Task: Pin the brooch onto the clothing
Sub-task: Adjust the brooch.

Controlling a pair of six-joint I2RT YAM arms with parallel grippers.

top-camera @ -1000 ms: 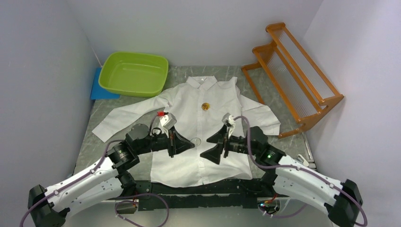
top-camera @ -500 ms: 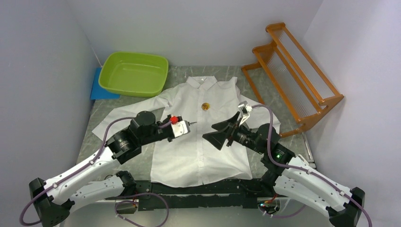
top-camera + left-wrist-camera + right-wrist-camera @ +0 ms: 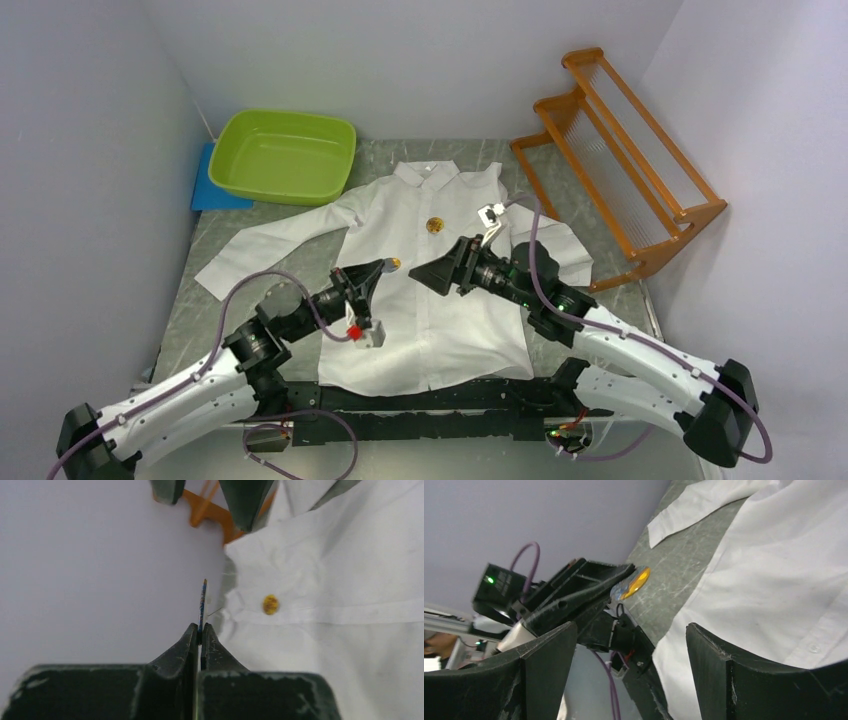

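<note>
Above the large white long-sleeved button-front shirt [image 3: 420, 320], spread flat, both arms have swung round in the last second. The left gripper [image 3: 385, 268] now points toward one o'clock, and the right gripper [image 3: 430, 272], jaws spread wide and empty, faces it from three o'clock, which looks like a hand-over or re-grip before pinning. The left jaws are pressed together on the thin round gold-and-blue brooch [image 3: 202, 605], held edge-on in the air over the shirt, while at its one o'clock a small round yellow disc [image 3: 434, 225] sits on the shirt's chest.
</note>
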